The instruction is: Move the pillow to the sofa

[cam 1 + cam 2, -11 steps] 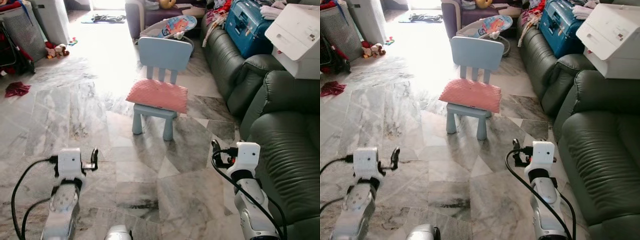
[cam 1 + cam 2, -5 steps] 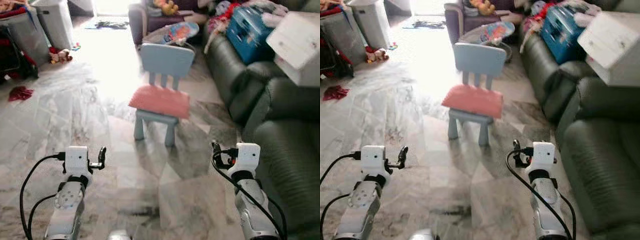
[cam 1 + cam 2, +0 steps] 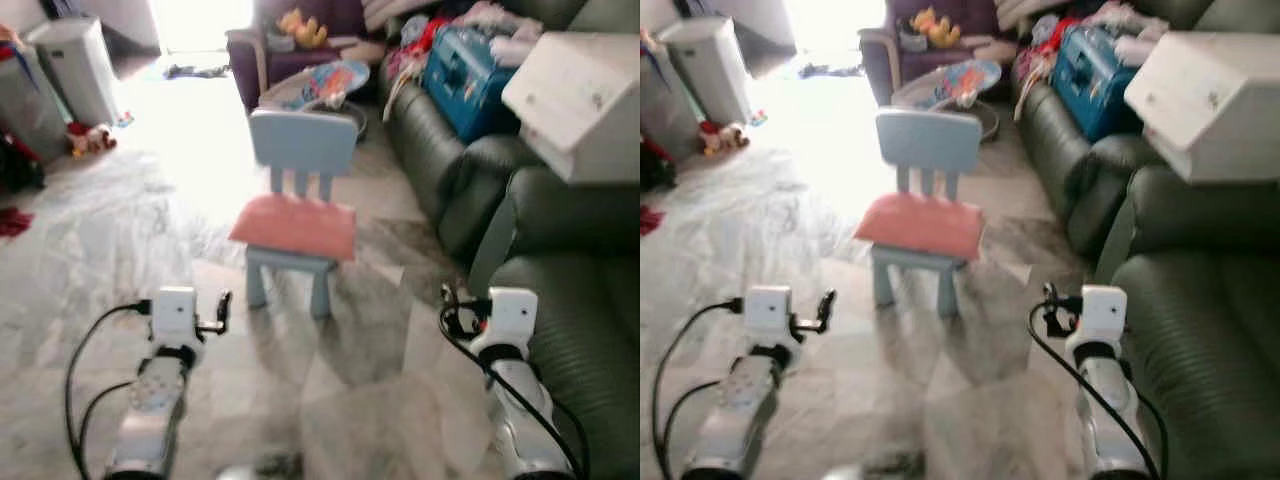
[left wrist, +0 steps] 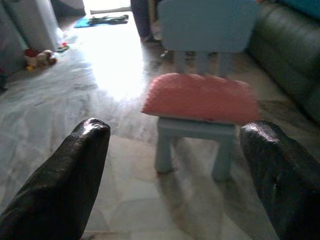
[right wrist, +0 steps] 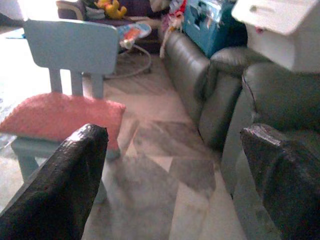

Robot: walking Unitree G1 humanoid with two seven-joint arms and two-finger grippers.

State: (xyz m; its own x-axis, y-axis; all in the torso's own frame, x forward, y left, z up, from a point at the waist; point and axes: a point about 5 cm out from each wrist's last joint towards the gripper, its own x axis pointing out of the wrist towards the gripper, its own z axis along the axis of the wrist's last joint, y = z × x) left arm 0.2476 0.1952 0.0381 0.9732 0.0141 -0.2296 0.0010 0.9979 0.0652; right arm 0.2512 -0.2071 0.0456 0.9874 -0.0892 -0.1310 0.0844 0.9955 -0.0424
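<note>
Pillow (image 3: 293, 226), pink and nubbly, lies on a plastic chair (image 3: 300, 150); both claws gape empty.

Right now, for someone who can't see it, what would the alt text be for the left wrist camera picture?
A pink pillow lies on the seat of a small light-blue child's chair on a grey marble floor, seen between the two open black fingers of the left gripper, which is short of the chair. A dark green sofa stands beside the chair.
</note>
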